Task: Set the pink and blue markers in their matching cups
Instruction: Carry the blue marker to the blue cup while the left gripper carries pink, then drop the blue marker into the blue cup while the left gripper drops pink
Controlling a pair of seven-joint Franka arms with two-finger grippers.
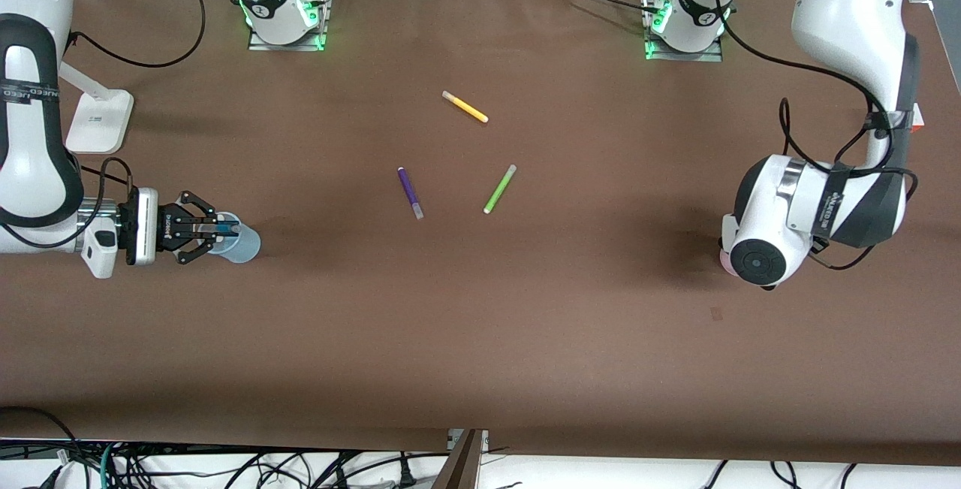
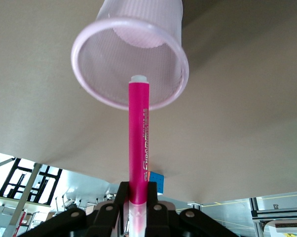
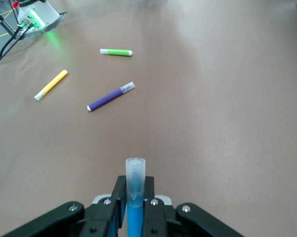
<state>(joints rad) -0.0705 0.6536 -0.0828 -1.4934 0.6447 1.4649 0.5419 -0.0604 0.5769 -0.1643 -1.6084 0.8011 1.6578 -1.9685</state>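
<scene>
My right gripper (image 1: pixel 214 230) is shut on the blue marker (image 1: pixel 227 230) and holds it slanted over the mouth of the pale blue cup (image 1: pixel 245 243), near the right arm's end of the table. In the right wrist view the blue marker (image 3: pixel 135 190) stands between the fingers of that gripper (image 3: pixel 134 197), greyish cap outward. My left gripper (image 2: pixel 137 195) is shut on the pink marker (image 2: pixel 138 133), whose end points at the mouth of the pale pink cup (image 2: pixel 131 59). In the front view the left arm's wrist hides that gripper and marker; only a sliver of the pink cup (image 1: pixel 724 256) shows.
A yellow marker (image 1: pixel 465 107), a dark purple marker (image 1: pixel 410 192) and a lime green marker (image 1: pixel 499 188) lie mid-table between the arms; they also show in the right wrist view. A white stand (image 1: pixel 97 121) sits near the right arm's end.
</scene>
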